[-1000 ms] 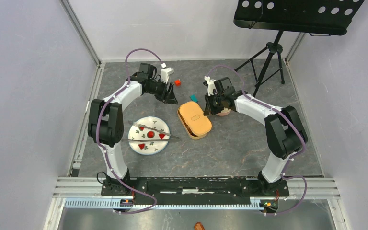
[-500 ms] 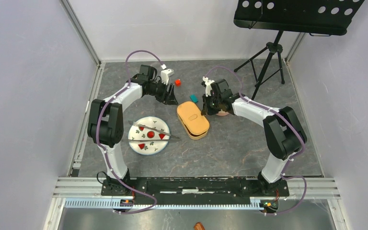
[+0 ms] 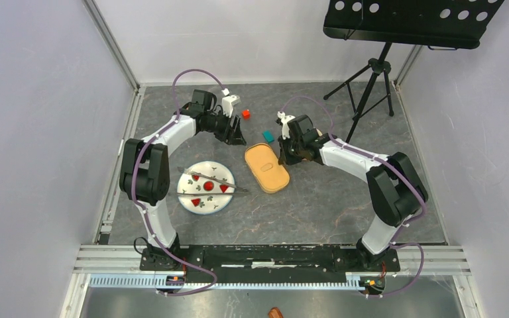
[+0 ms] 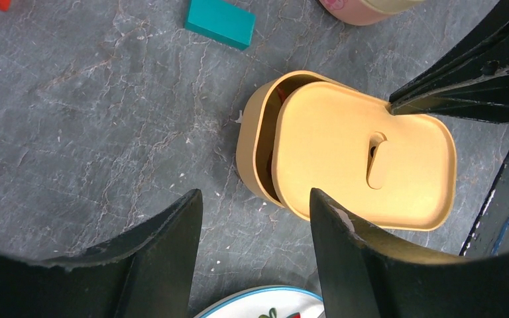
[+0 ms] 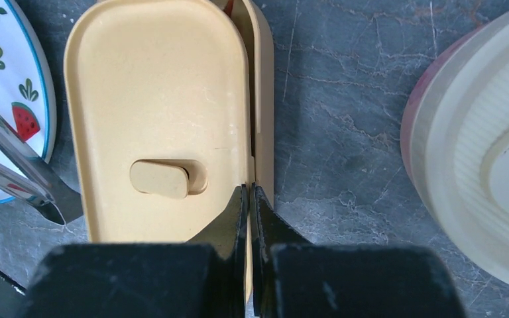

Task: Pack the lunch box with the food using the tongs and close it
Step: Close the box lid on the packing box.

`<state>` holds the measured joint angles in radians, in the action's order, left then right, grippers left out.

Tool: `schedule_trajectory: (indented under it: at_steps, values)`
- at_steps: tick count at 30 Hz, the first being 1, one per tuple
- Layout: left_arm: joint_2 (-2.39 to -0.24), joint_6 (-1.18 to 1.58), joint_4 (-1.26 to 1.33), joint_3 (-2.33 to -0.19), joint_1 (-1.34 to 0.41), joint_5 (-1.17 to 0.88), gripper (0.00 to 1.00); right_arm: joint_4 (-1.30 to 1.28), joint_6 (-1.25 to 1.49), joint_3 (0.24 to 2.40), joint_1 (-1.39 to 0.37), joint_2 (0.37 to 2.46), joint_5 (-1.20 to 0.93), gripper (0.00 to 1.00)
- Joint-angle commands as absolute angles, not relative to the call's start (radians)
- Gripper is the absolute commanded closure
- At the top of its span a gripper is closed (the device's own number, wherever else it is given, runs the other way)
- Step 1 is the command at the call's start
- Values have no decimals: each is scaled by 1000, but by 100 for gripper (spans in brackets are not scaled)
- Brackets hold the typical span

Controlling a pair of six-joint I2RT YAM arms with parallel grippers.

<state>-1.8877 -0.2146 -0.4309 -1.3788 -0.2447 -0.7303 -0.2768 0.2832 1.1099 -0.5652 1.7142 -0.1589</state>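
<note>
The tan lunch box [image 3: 266, 168] stands mid-table with its lid [image 4: 364, 159] lying on it, shifted aside so the base rim [image 4: 255, 139] shows. The lid hides most of the food; only a dark reddish sliver [image 4: 280, 96] shows in the gap. My right gripper [image 5: 248, 191] is shut, its tips against the lid's edge [image 5: 242, 132], also seen from above [image 3: 285, 154]. My left gripper [image 4: 255, 194] hangs open over the floor just behind the box [image 3: 238, 137], holding nothing. The tongs [image 3: 215, 180] lie across the white plate [image 3: 202, 205], with red wedge shapes [image 3: 209, 187] beside them.
A teal block [image 4: 220, 22] and a red block [image 3: 245, 114] lie behind the box. A pink-and-cream bowl [image 5: 477, 152] sits close to the box's right side, under my right arm. A black tripod [image 3: 371, 79] stands at the back right.
My right gripper has moved left and nearer, pushing the lid, which now lies flatter over the base. The left arm has barely moved.
</note>
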Motion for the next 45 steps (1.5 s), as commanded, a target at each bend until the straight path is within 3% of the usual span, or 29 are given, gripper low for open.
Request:
schedule_trajectory:
  at_steps: [1,24,32,45]
  values:
    - [-1835,-222,-396,-1363,-249,-730,33,-216,328,1080,-566,1690,-148,100]
    - [-1812,-253,-413,-1344,-250,-731,33,-89,315,1006,-584,1648,-66,100]
    - [-1748,-400,-416,-1275,-289,-737,34,-58,304,987,-604,1641,-19,100]
    - [-1688,-494,-165,-1078,-398,-644,39,-71,293,996,-611,1644,-6,100]
